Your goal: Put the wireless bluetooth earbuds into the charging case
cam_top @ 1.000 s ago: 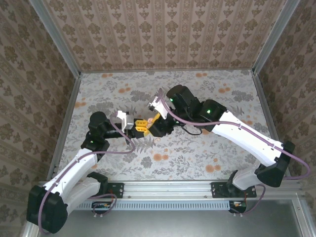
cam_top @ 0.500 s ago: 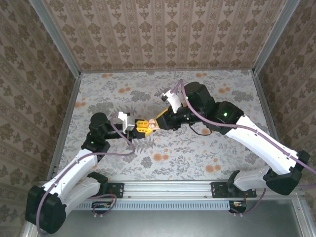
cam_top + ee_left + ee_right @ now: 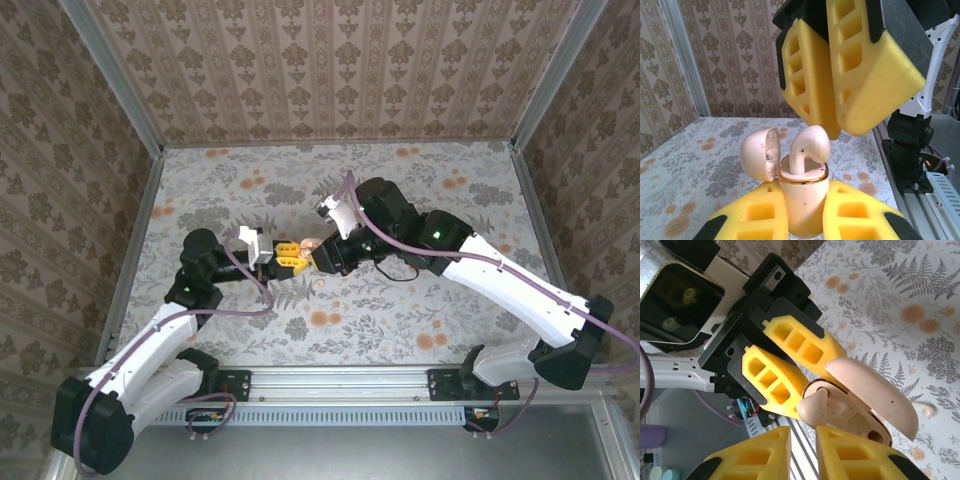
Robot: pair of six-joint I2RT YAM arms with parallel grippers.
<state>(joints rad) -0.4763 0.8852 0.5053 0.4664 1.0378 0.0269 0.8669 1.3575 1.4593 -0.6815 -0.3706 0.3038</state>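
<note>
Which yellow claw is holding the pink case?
The left gripper: its fingers squeeze the charging case from both sides. The right gripper hangs above it, tips at the earbud.

The charging case [image 3: 802, 200] stands upright between the fingers of the left gripper [image 3: 292, 257], above the middle of the bench [image 3: 420, 300], with its lid [image 3: 759, 152] swung open to the left in the left wrist view. An earbud [image 3: 810, 147] sits tilted in the case's mouth, partly above the rim. The right gripper [image 3: 832, 127] is directly over the earbud, its fingertips just beside the earbud's top, and a small earbud-like piece [image 3: 927, 410] lies on the bench apart from the case.
</note>
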